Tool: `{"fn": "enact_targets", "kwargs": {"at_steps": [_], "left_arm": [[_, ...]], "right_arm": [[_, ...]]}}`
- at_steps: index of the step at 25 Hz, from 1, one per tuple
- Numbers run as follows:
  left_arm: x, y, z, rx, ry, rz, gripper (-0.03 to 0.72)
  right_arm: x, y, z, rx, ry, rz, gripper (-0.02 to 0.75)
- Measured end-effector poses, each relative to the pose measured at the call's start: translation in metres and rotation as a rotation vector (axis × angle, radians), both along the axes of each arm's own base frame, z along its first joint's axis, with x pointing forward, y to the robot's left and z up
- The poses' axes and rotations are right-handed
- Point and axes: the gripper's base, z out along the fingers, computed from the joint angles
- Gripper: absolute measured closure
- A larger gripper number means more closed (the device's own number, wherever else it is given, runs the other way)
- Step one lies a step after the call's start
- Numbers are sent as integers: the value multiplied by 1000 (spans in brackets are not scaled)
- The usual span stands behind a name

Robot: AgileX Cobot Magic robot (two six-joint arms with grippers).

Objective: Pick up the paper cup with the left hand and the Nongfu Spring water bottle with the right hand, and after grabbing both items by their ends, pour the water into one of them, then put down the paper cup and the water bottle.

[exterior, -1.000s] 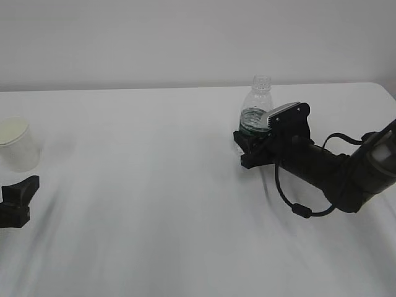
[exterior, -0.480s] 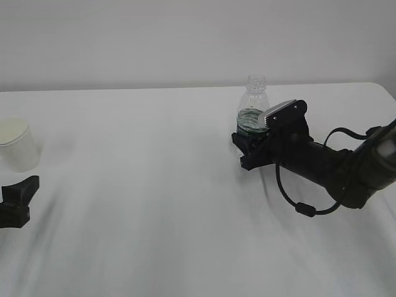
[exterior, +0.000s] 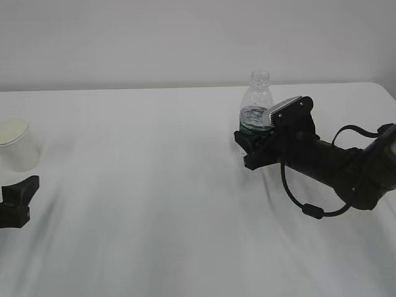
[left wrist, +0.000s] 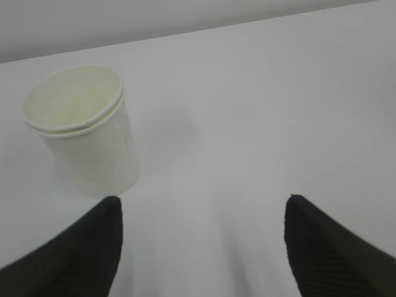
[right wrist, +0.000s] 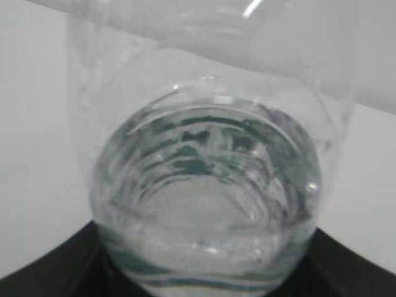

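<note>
- Bottle (exterior: pixel 260 102): upright just off the counter (exterior: pixel 154 185), right of centre; over the last second it has swayed a little, dipping left and then returning, with water (right wrist: pixel 207 204) low inside.
- Right pincer (exterior: pixel 246 146): clenched on the bottle's lower half, arm shifted slightly right. Judgement: grasp settled, lift just begun.
- Cup (exterior: pixel 15 144): upright at far left, unmoved.
- Left pincer (left wrist: pixel 201 241): released, jaws wide, just short of the cup (left wrist: pixel 83 133), unchanged. Judgement: cup pickup remains.
</note>
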Motion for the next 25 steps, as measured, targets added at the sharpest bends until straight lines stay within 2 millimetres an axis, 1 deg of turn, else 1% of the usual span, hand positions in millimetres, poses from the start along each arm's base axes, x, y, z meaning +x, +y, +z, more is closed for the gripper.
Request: {"fn": "enact_targets", "kwargs": {"at_steps": [9, 20, 25], "left_arm": [[0, 0, 0, 0, 0, 0, 101], [0, 0, 0, 0, 0, 0, 101], [0, 0, 0, 0, 0, 0, 101]], "right_arm": [[-13, -2, 6, 5, 4, 3, 282], [-37, -7, 13, 30, 1, 5, 282], [-49, -9, 24, 38, -12, 0, 282]]}}
